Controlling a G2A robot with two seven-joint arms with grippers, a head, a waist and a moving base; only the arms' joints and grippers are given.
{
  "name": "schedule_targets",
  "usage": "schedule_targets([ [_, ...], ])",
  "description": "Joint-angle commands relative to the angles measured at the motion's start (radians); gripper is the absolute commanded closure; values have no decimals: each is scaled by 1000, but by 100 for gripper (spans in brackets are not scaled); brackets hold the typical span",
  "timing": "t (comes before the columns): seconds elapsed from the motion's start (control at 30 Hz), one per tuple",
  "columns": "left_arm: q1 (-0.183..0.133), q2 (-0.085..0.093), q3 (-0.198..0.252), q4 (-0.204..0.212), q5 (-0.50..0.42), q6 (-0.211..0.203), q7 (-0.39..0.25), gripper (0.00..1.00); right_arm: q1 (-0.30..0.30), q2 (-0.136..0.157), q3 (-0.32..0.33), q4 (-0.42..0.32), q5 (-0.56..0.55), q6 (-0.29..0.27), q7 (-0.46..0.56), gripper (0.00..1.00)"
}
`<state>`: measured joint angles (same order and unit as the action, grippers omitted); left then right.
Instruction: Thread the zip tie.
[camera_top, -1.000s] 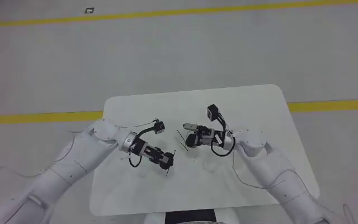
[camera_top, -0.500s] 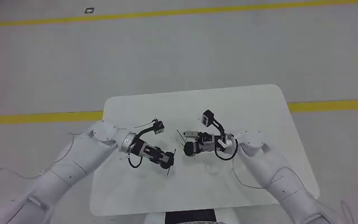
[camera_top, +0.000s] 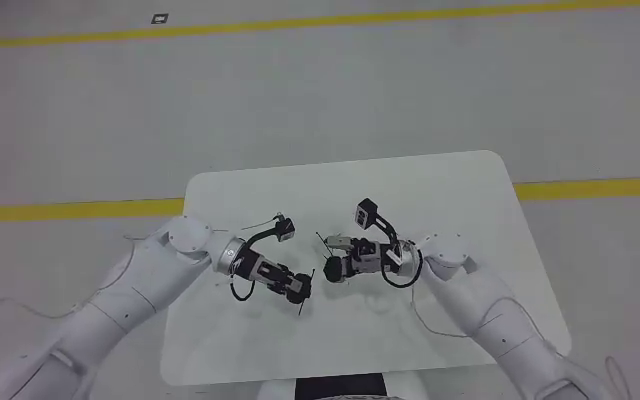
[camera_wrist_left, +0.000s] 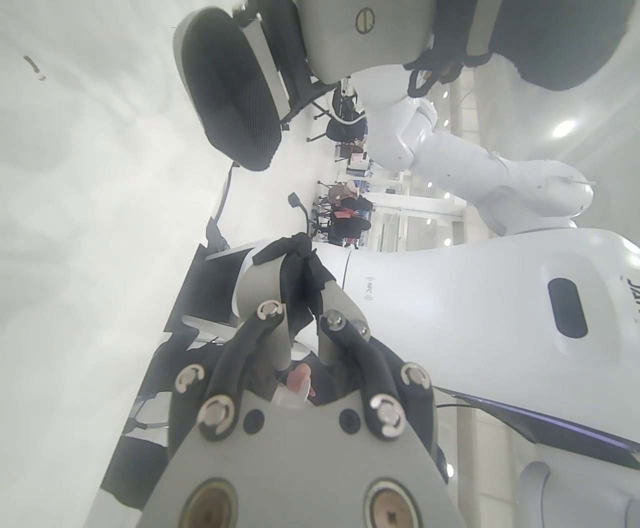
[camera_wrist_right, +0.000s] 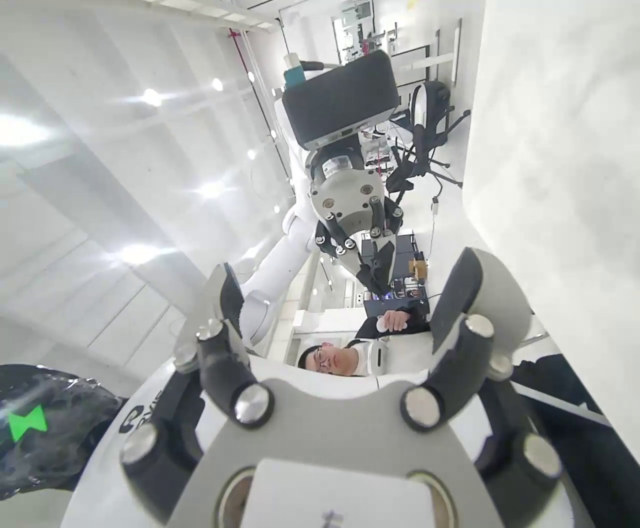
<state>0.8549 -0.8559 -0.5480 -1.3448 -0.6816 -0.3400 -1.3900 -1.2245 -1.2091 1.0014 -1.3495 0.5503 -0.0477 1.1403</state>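
Observation:
The zip tie (camera_top: 306, 290) is a thin black strip standing out of my left gripper (camera_top: 298, 287) above the middle of the white table (camera_top: 450, 190). In the left wrist view that gripper (camera_wrist_left: 300, 280) is shut, pinching the tie's black end (camera_wrist_left: 299, 247) at the fingertips. The right wrist view shows the same left gripper (camera_wrist_right: 374, 272) farther off, facing mine. My right gripper (camera_top: 335, 268) hangs just right of the left one. In its own view the right gripper (camera_wrist_right: 345, 280) stands open with nothing between its fingers. A second thin black strip (camera_top: 322, 244) shows just behind the right gripper.
The table's rounded edge (camera_top: 500, 165) runs close behind and to the right. Yellow floor lines (camera_top: 300, 22) cross the grey floor beyond it. Bare tabletop lies on all sides of the two grippers.
My right gripper has moved left and slightly toward the table's front, slightly narrowing the gap to the left gripper. The left arm and the zip tie have kept still.

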Motion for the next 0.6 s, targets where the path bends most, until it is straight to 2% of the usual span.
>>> schedule_targets([
  [0.0,0,0,0,0,0,0,0,100,7,-1,-6,7,-2,-3,9,52],
  [0.13,0,0,0,0,0,0,0,100,20,-4,-22,23,-2,-12,24,70],
  [0.3,0,0,0,0,0,0,0,100,33,-7,-43,44,-11,-23,39,80],
  [0.43,0,0,0,0,0,0,0,100,41,-9,-53,57,-15,-32,41,92],
  [0.57,0,0,0,0,0,0,0,100,45,-10,-60,66,-18,-40,41,90],
])
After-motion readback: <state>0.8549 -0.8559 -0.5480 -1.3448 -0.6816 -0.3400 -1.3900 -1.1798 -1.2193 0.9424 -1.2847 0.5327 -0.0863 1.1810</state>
